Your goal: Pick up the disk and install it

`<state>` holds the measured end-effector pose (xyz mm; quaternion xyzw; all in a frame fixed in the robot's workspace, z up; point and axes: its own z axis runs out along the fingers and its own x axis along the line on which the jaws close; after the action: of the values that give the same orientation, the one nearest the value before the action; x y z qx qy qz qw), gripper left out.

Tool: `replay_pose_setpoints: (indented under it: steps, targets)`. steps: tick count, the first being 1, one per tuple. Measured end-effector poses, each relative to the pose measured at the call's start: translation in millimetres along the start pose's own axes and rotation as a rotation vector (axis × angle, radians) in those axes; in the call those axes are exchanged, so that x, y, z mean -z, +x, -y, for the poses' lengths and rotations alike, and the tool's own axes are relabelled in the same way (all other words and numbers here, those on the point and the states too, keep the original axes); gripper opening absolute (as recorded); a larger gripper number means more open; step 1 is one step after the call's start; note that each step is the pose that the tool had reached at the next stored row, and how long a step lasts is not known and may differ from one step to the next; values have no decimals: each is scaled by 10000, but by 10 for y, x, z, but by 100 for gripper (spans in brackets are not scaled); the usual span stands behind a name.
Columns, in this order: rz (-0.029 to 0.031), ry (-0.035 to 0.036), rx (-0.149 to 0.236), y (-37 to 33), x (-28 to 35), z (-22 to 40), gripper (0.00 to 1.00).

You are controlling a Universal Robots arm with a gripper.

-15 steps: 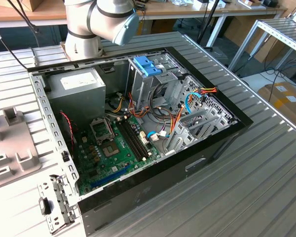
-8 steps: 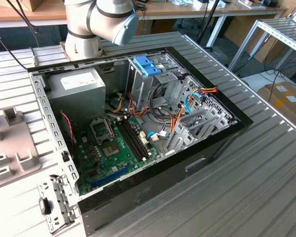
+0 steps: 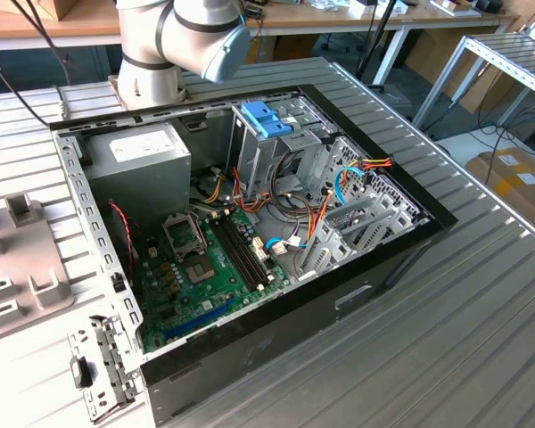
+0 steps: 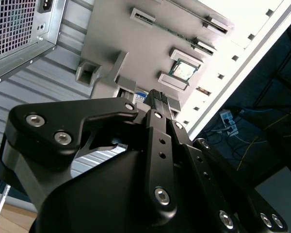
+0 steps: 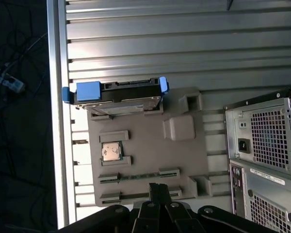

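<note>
The disk (image 5: 117,92) sits along one edge of the grey fixture plate (image 5: 145,145), close to the worktop's (image 5: 136,39) edge. The gripper (image 5: 158,186) hangs over the plate's middle, its fingers pressed together on nothing, well apart from the disk.

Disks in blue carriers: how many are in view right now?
1. The disk sits at one end of the grey fixture on the table; others may be hidden inside the case.

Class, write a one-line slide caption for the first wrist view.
Gripper, jaws shut, over the grey tray that holds the blue-framed disk, beside the computer case.
</note>
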<state>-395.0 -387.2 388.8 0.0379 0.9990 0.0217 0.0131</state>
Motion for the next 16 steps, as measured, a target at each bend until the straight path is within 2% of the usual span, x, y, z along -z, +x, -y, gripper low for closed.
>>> replay_pose_setpoints:
  steps: [8,16]
  targets:
    - [-1,1,0,61,-19,-66,11]
    - [0,0,0,107,-45,-104,11]
